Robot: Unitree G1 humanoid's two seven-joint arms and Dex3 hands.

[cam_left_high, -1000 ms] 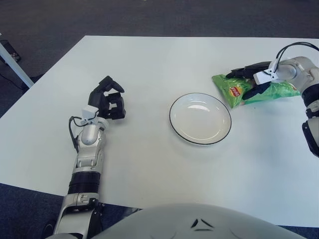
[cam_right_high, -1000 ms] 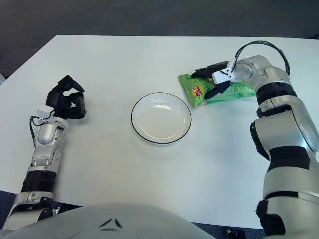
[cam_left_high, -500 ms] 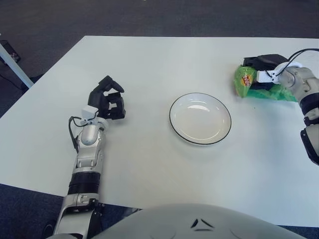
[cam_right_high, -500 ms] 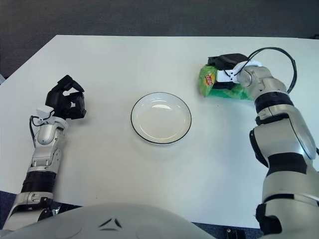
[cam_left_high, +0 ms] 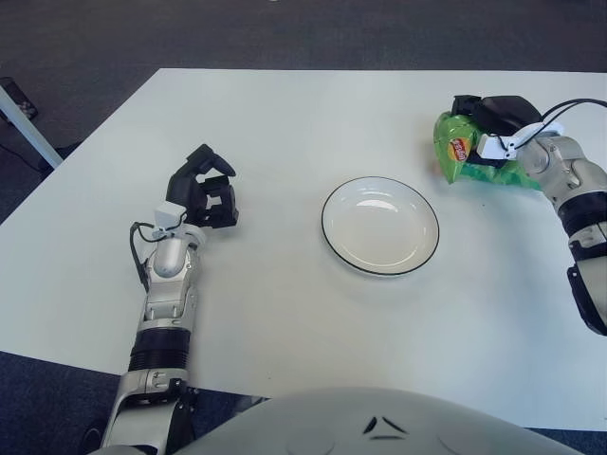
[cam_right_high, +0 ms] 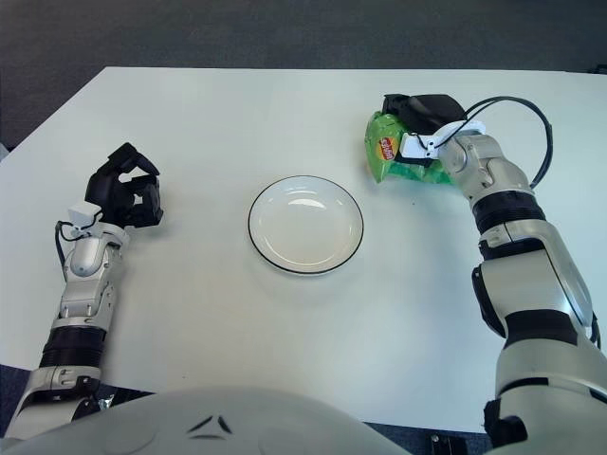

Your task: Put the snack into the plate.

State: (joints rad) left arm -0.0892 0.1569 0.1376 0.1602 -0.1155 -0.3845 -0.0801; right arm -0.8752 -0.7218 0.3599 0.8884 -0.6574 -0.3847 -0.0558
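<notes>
A green snack bag [cam_left_high: 453, 152] with a yellow and red logo is held by my right hand [cam_left_high: 493, 118] at the far right of the white table, tilted up on its edge; it also shows in the right eye view [cam_right_high: 387, 154]. The hand's fingers are curled over the top of the bag. A white plate [cam_left_high: 380, 226] with a dark rim sits empty in the middle of the table, to the left of the bag and nearer to me. My left hand [cam_left_high: 204, 190] rests on the table at the left, fingers curled, holding nothing.
The white table [cam_left_high: 285, 123] stands on a dark carpet. A grey table leg [cam_left_high: 24, 118] shows at the far left edge. My body's grey shell [cam_left_high: 379, 422] fills the bottom of the view.
My right hand closed on the snack bag, lifted it off its flat position and tipped it upright, then shifted it slightly left toward the plate. The left hand has not moved.
</notes>
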